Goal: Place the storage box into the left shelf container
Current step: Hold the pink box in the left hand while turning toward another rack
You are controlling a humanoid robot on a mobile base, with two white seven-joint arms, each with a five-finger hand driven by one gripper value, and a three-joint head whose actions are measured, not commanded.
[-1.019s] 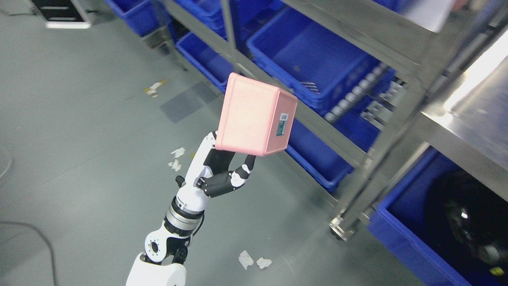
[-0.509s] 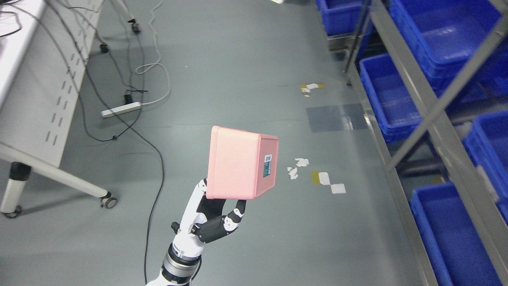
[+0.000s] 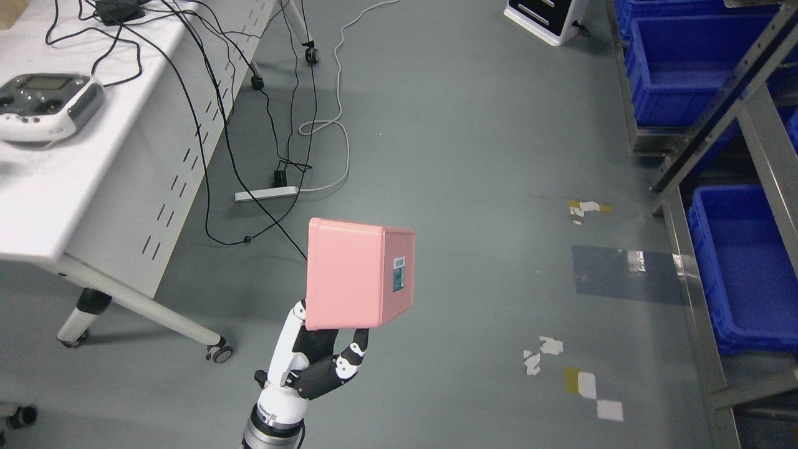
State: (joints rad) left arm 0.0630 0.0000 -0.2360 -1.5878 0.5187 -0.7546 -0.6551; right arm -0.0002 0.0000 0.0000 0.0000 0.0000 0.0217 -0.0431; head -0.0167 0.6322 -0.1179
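Note:
A pink storage box (image 3: 352, 277) with a small label on its right side is held up over the grey floor in the head view. My left hand (image 3: 332, 340) is shut on its lower rim, thumb and fingers reaching up under it, the arm coming in from the bottom edge left of the middle. The box's opening faces away and is hidden. The metal shelf frame (image 3: 723, 81) stands far to the right, holding a blue container (image 3: 742, 274) low down and another blue container (image 3: 679, 62) further back. The right arm does not show.
A white table (image 3: 75, 187) on castors stands at the left with a handheld controller (image 3: 43, 106) and cables on it. A power strip (image 3: 268, 194) and loose cables lie on the floor behind the box. Tape scraps (image 3: 542, 355) dot the floor.
The whole picture has swung left, so the camera has turned; the shelf has slid to the right edge and the table has come into view. The hand still holds the box the same way.

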